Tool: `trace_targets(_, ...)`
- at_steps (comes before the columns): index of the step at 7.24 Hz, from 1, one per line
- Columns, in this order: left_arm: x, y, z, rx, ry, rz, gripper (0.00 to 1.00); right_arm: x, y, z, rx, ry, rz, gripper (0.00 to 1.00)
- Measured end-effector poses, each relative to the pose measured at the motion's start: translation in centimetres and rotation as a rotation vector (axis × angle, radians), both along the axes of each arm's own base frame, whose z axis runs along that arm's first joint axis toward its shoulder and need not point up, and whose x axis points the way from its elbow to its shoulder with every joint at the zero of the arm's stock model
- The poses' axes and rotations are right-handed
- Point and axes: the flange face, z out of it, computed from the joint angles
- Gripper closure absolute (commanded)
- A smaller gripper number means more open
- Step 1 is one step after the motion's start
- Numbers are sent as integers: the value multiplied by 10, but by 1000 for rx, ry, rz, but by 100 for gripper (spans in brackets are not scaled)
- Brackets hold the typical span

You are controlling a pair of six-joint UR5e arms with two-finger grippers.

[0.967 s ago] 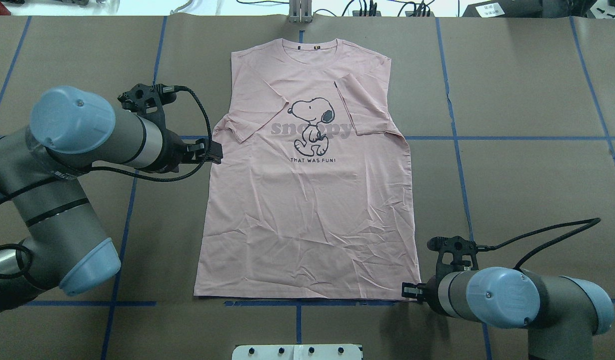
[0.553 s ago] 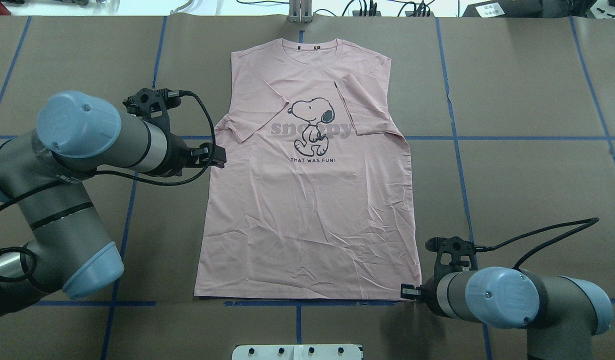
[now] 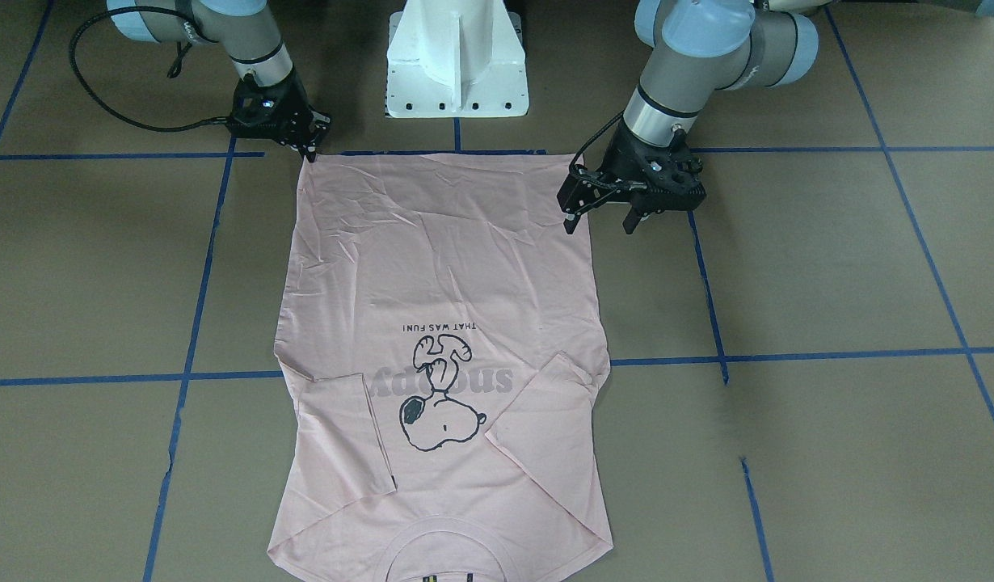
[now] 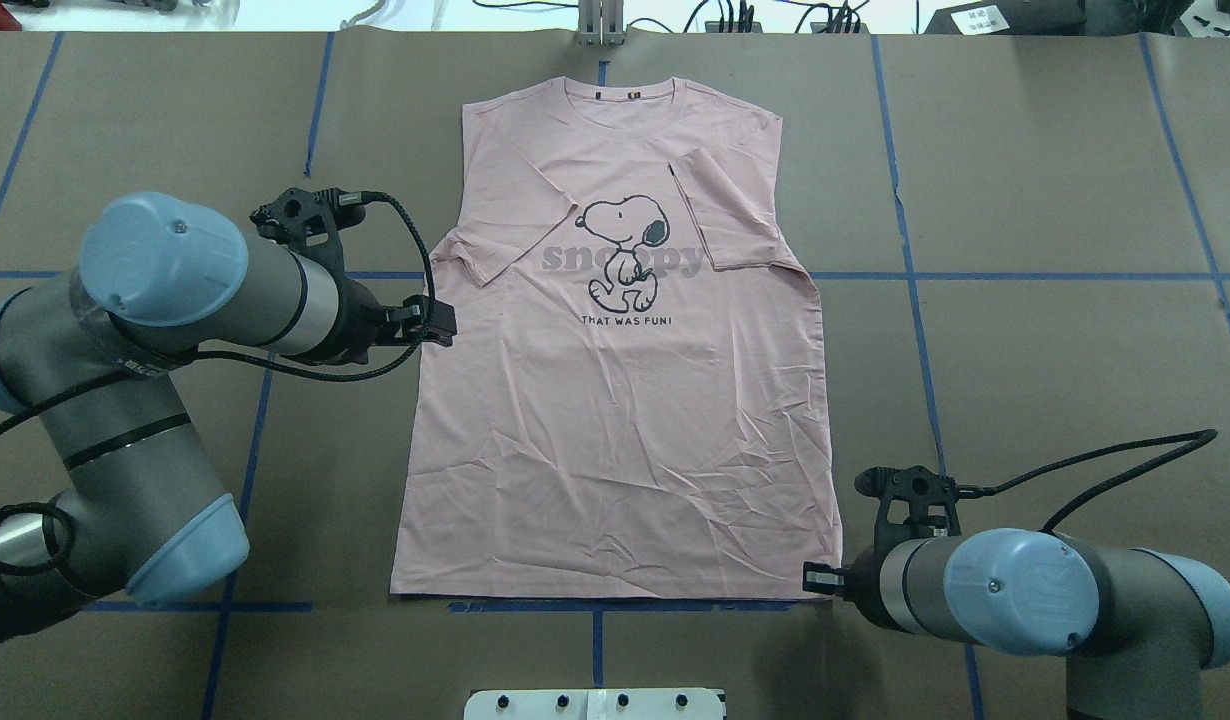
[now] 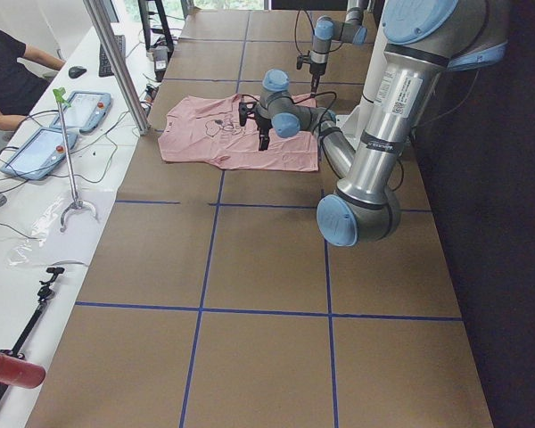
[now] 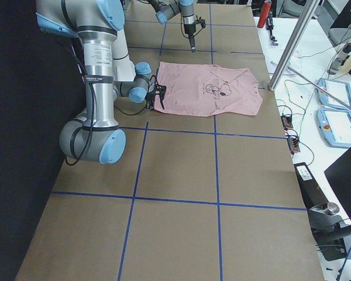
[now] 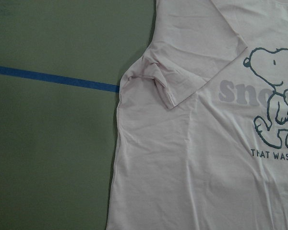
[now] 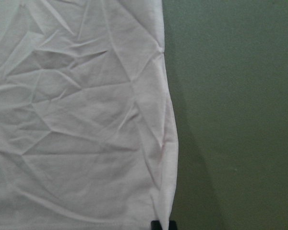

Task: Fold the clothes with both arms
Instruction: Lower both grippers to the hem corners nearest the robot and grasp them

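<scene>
The pale pink T-shirt [image 4: 615, 420] lies flat with its print up and both sleeves folded inward. My left gripper [image 4: 445, 325] hovers at the shirt's left edge, just below the folded sleeve. In the front-facing view the left gripper [image 3: 598, 225] stands open with nothing between its fingers. The left wrist view shows the T-shirt [image 7: 192, 158] edge and sleeve fold. My right gripper [image 4: 808, 578] sits low at the near right hem corner and, in the front-facing view, the right gripper [image 3: 307, 152] looks shut on that corner. A dark fingertip [image 8: 162, 225] touches the hem.
Blue tape lines cross the brown table cover. The white pedestal base [image 3: 456, 61] stands at the robot's side of the shirt. In the exterior left view a person [image 5: 9, 80] sits beyond the table's far edge beside tablets [image 5: 67, 120] and a metal post [image 5: 116, 62].
My left gripper has barely moved and still hovers at the shirt's left edge. The right gripper has stayed at the hem corner. The shirt has not moved.
</scene>
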Motion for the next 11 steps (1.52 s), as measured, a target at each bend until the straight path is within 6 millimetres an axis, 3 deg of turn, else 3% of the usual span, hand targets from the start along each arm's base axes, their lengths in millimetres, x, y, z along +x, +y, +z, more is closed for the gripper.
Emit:
trace_targets(2,22,49,10,-121,17,0,1,12,-5,-8,-7,-18,5,100)
trace_targets(5,73,141,33,-259,-16,-41,2,18,-7,-16,-6,-38,8,100)
trace_targets(6,85,159,41,-279,-38,-52,2,18,-7,-18,-6,-40,8,100)
trace_targets(11,89,180,77,-298,-133,-66,8,18,-9,-21,-6,-48,6,100)
